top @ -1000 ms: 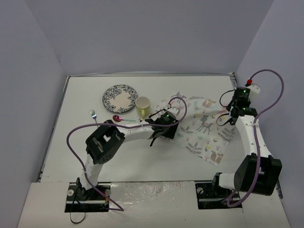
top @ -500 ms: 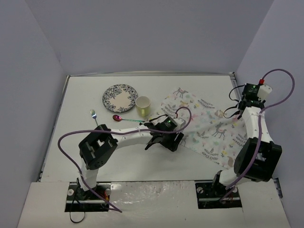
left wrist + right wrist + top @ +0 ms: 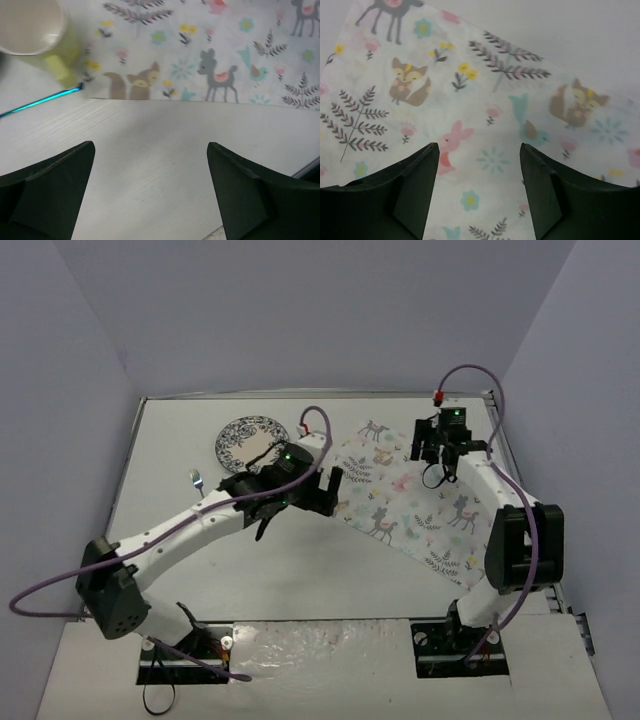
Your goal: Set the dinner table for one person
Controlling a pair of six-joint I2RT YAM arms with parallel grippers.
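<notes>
Desk [image 3: 330, 585], white and metal-rimmed, spans the enclosure floor. An animal-print cloth [image 3: 420, 510] lies flat on its right half, with the plate [image 3: 245, 440], yellow cup [image 3: 35, 30] and fork [image 3: 197, 480] to the left. The left end effector [image 3: 150, 165] is spread, empty, beside the cloth's edge. The right end effector [image 3: 480, 170] is spread above the print. Cloth-laying seems done. Next, likely, the plate needs gripping by its rim and carrying onto the cloth.

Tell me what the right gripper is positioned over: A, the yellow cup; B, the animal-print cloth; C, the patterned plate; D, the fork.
B: in the right wrist view, the open right gripper has only the animal-print cloth showing beneath and between its fingers.
</notes>
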